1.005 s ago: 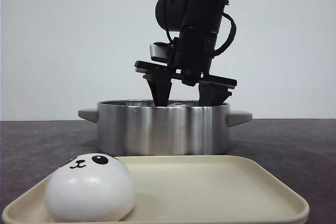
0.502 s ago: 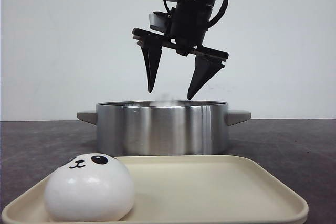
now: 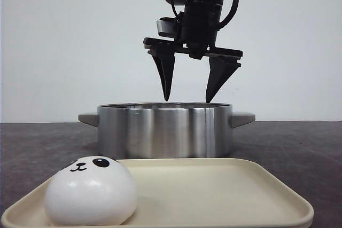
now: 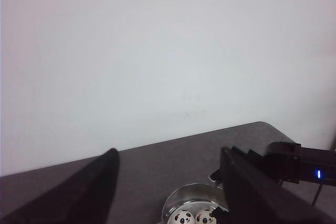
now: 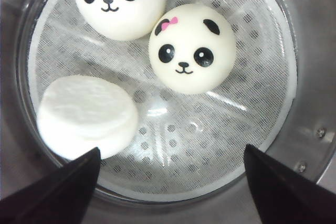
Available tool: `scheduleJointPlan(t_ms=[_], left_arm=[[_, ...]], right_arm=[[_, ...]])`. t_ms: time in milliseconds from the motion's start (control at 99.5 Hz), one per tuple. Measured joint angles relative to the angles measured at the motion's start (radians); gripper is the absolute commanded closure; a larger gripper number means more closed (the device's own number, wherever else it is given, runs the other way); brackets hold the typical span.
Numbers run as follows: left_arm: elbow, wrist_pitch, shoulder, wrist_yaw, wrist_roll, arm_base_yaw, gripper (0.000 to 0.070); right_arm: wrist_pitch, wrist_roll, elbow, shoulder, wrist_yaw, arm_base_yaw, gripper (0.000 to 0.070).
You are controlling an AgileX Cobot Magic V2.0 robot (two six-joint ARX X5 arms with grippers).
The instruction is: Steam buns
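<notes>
Right gripper (image 3: pixel 187 101) spread wide, empty, above steel pot (image 3: pixel 165 130); three buns inside, one on tray (image 3: pixel 224 193).
Front: glossy white panda bun (image 3: pixel 90 190) sits dome-up at tray's left, face tilted up. Left wrist: left gripper (image 4: pixel 168 187) fingers apart, holding nothing; pot far below. Right wrist: two buns (image 5: pixel 192 55) face-up on perforated liner (image 5: pixel 210 129), one with a pink bow; third bun (image 5: pixel 86 115) tipped over, flat base showing.

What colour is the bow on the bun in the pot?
Pink; the bow shows best in the right wrist view.
</notes>
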Motion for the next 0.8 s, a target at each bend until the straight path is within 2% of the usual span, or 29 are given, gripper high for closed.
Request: scheduleJointPlan(t_ms=[100, 271, 332, 382, 442, 482, 713, 804], left_arm=[[-0.020, 0.000, -0.004, 0.043, -0.029, 0.000, 0.0357], [-0.180, 0.000, -0.014, 0.212, -0.099, 0.000, 0.0356], [-0.272, 0.000, -0.011, 0.272, -0.112, 0.000, 0.0356], [-0.352, 0.000, -0.010, 0.311, -0.118, 0.000, 0.0355], [-0.454, 0.000, -0.012, 0.325, -0.122, 0.000, 0.0352], [-0.527, 0.000, -0.013, 0.328, -0.126, 0.000, 0.0352], [-0.961, 0.008, -0.095, 0.339, -0.158, 0.000, 0.0352], [-1.118, 0.126, -0.141, 0.379, -0.198, 0.000, 0.0352]], right_arm=[[0.021, -0.002, 0.000, -0.004, -0.004, 0.000, 0.0168], [0.120, -0.042, -0.007, -0.119, -0.005, -0.002, 0.0316], [0.155, -0.062, -0.007, -0.203, -0.001, -0.001, 0.0405], [0.168, -0.080, -0.007, -0.283, 0.011, -0.001, 0.0513], [0.171, -0.104, -0.005, -0.377, 0.036, -0.001, 0.0645], [0.169, -0.124, -0.002, -0.436, 0.052, -0.001, 0.0696], [0.071, -0.228, 0.001, -0.689, 0.118, -0.002, 0.0696], [0.030, -0.246, 0.001, -0.759, 0.121, -0.002, 0.0696]])
